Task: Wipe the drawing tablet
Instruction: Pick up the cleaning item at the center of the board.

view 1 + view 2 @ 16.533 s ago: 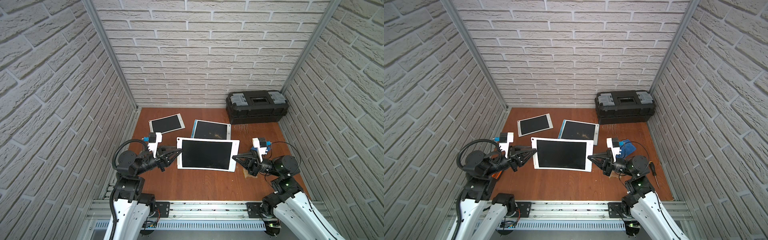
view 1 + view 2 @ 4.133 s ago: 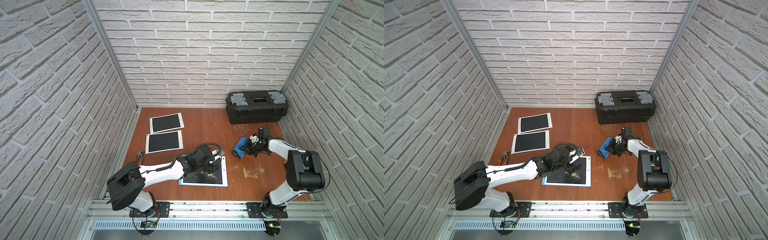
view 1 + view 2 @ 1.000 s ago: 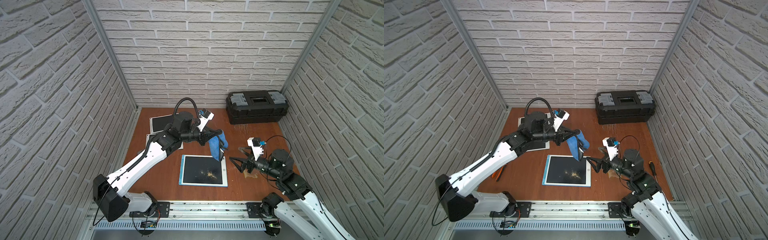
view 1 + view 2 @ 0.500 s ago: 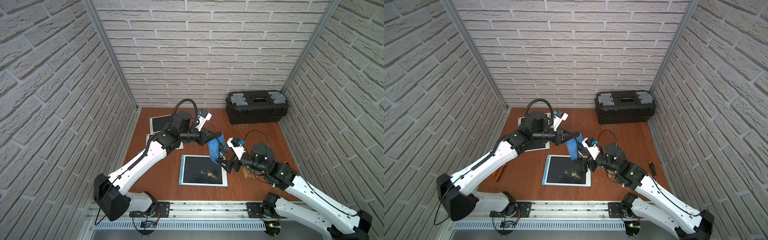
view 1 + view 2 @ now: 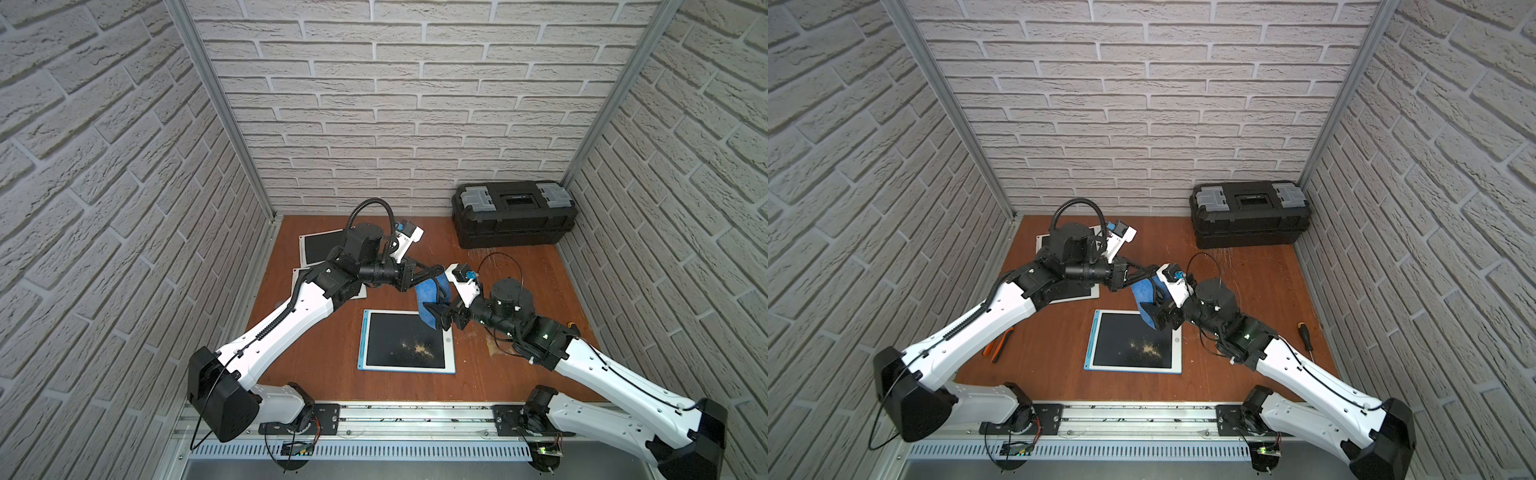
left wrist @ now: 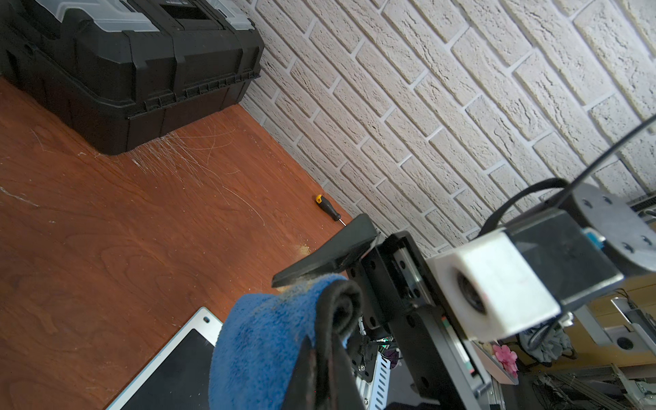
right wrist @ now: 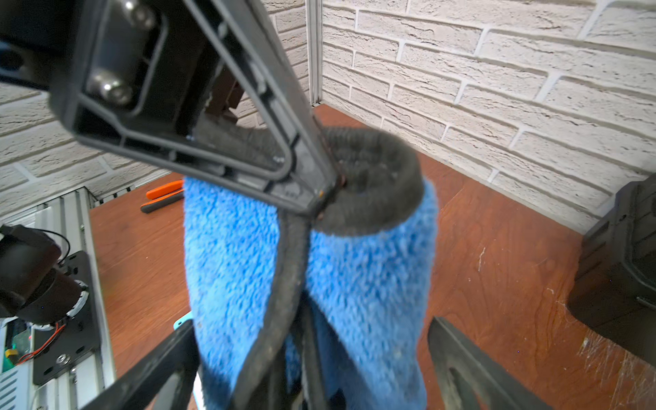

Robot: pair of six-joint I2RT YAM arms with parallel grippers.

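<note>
Handover of a blue cloth (image 5: 428, 296) in mid-air, by the look of it. In both top views the left gripper (image 5: 438, 270) is clamped tight on the cloth's black cuff. The cloth hangs down over the far right corner of the tablet (image 5: 386, 345), which lies flat on the table (image 5: 332, 365) near the front, with tan crumbs (image 5: 417, 345) scattered on its dark screen. The right gripper (image 5: 436, 318) is spread as wide as it goes and holds nothing, with one jaw on each side of the cloth's lower end. The two wrists are very near each other, so I judge a small drift could knock them together. Left wrist view: the cloth (image 6: 262, 340) bunches below the pinching tips, tan grit clings to its edge, and one right finger (image 6: 324, 257) lies just beside it. A shake might drop that grit back on the tablet (image 6: 177, 372). Right wrist view: the cloth (image 7: 365, 284) hangs between the open fingers (image 7: 461, 362), its cuff pinched by the left gripper (image 7: 319, 202). If the right jaws close on only a loose fold, or the left lets go first, the cloth would likely fall on the crumbs and scatter them over the table.
</note>
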